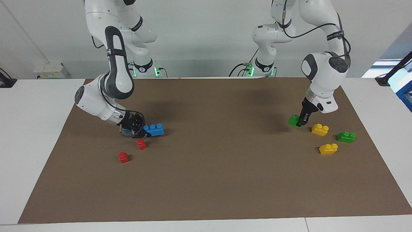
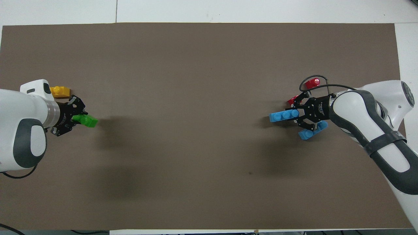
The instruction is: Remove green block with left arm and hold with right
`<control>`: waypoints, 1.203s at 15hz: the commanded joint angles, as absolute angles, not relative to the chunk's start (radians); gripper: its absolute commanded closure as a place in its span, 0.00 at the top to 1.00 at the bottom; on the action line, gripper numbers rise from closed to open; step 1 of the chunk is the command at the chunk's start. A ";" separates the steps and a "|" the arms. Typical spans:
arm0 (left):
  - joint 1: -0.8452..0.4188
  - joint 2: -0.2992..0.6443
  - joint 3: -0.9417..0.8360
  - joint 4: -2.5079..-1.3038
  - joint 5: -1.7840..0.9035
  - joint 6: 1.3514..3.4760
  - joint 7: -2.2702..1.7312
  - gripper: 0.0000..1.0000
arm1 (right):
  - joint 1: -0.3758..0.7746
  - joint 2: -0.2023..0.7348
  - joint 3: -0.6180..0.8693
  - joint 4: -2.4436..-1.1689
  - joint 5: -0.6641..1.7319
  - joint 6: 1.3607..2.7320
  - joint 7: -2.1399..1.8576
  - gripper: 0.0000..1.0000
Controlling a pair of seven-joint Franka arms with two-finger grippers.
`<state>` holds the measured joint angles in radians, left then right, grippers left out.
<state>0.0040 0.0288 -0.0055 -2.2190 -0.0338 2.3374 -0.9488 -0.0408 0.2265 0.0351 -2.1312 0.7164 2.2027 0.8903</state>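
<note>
At the left arm's end of the brown mat [image 1: 206, 180], the left gripper [image 1: 302, 121] stood low over the mat, its fingers closed on the green block [image 1: 294, 120]. Just beside it lay a yellow brick [image 1: 320, 129], with a darker green brick [image 1: 346, 137] and a second yellow brick [image 1: 328, 148] a little further off. Toward the other end, the right gripper [image 1: 139, 129] was clamped on a blue brick [image 1: 154, 129], two red bricks [image 1: 141, 144] lying close by.

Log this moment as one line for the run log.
left gripper: shut on green block, above mat | right gripper: shut on blue brick | phase: both gripping, block not handed over
</note>
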 commanded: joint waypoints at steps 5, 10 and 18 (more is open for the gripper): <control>0.021 0.124 -0.012 -2.223 -0.052 2.456 -0.874 0.00 | -0.057 0.245 0.048 -2.155 0.722 2.246 0.828 0.00; 0.028 0.167 -0.012 -2.221 -0.052 2.514 -0.873 0.00 | -0.054 0.245 0.048 -2.158 0.726 2.253 0.827 0.00; 0.026 0.199 -0.012 -2.209 -0.051 2.527 -0.870 0.14 | -0.044 0.244 0.049 -2.175 0.726 2.283 0.827 0.00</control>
